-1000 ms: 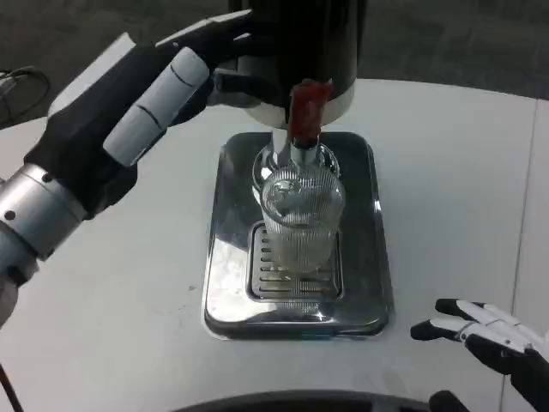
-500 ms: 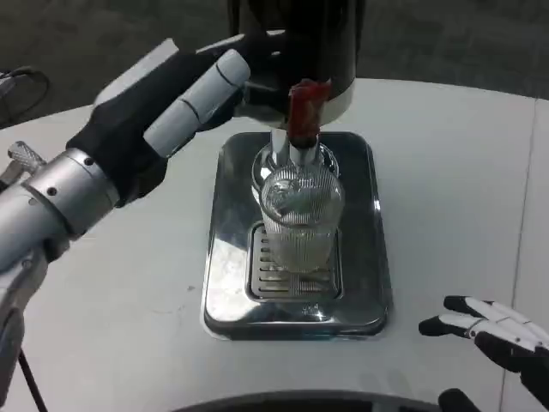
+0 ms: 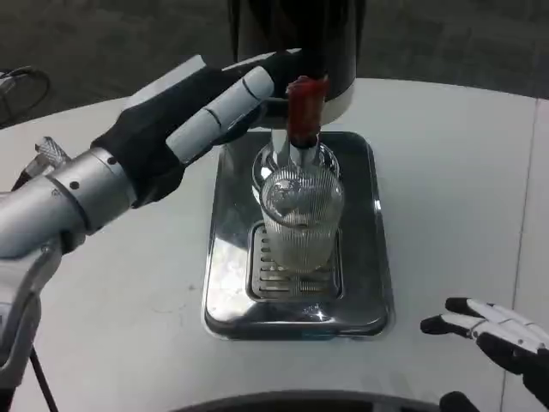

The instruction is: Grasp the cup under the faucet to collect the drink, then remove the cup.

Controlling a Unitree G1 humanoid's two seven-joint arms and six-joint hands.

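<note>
Now the left hand (image 3: 202,112) has swung in beside the red tap lever (image 3: 304,107), fingers extended and holding nothing; ribbed cup (image 3: 300,215) sits just below, so dispensing looks imminent

We count one ribbed clear cup (image 3: 300,219), at the centre of the frame. We see one steel drip tray (image 3: 371,257) and one slotted grate (image 3: 268,276) set in it. There is one dark dispenser (image 3: 292,39) at top centre, with one faucet (image 3: 292,159) and one red lever (image 3: 304,107). We count two hands: the left hand (image 3: 202,120) at upper left, the right hand (image 3: 497,335) at lower right. All sit over one white tabletop (image 3: 455,172).
</note>
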